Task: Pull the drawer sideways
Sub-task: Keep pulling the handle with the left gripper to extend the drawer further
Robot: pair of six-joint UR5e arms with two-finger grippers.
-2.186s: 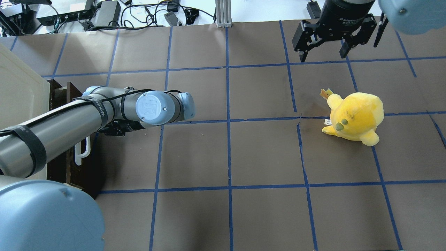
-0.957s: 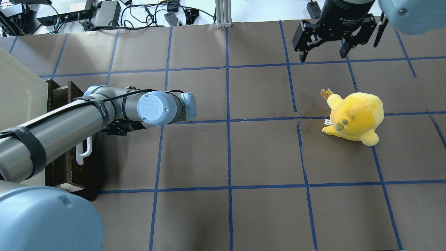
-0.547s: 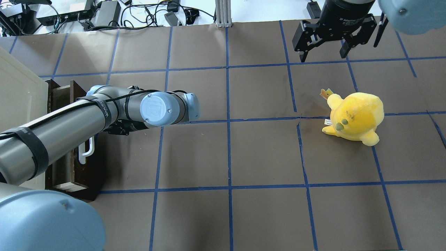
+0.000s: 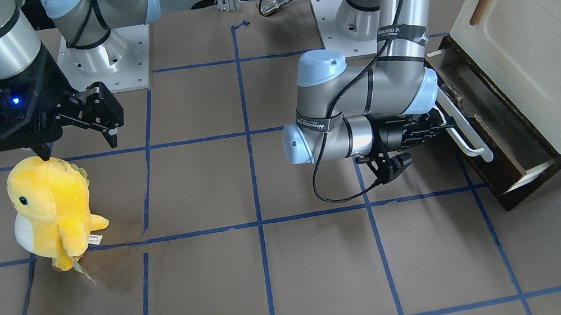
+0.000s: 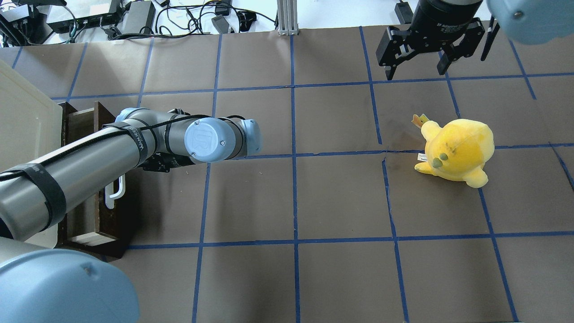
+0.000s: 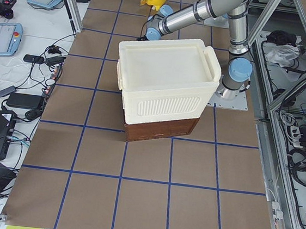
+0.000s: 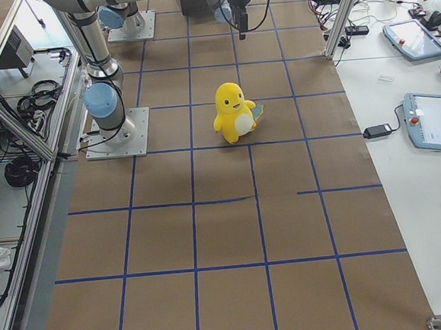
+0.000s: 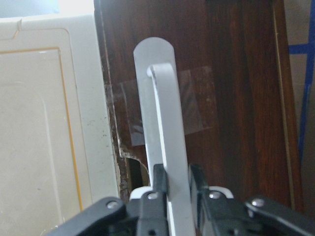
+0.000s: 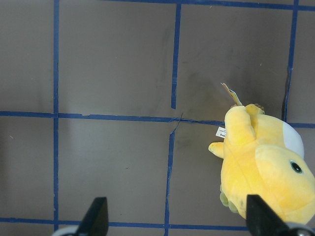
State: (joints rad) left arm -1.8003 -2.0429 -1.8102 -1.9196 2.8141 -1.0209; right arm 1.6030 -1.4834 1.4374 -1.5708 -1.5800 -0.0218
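Observation:
The dark brown drawer (image 4: 492,156) sits partly pulled out from under the cream cabinet (image 4: 542,51), at the table's left end. My left gripper (image 4: 443,125) is shut on its long white bar handle (image 4: 469,136). The left wrist view shows both fingers (image 8: 158,178) clamped on the handle (image 8: 165,123) against the drawer front (image 8: 236,98). In the overhead view the drawer (image 5: 101,215) and handle (image 5: 115,197) show below my left arm, which hides the gripper. My right gripper (image 5: 415,72) is open and empty, high at the far right.
A yellow plush toy (image 5: 457,150) stands at the right side of the table, below my right gripper (image 4: 79,148), and shows in the right wrist view (image 9: 266,167). Blue tape lines grid the brown table. Cables and boxes (image 5: 134,18) lie beyond the far edge.
My left gripper has moved right in the overhead view with the handle in it. The drawer has slid further out from the cabinet. The right arm and the plush toy have not moved.

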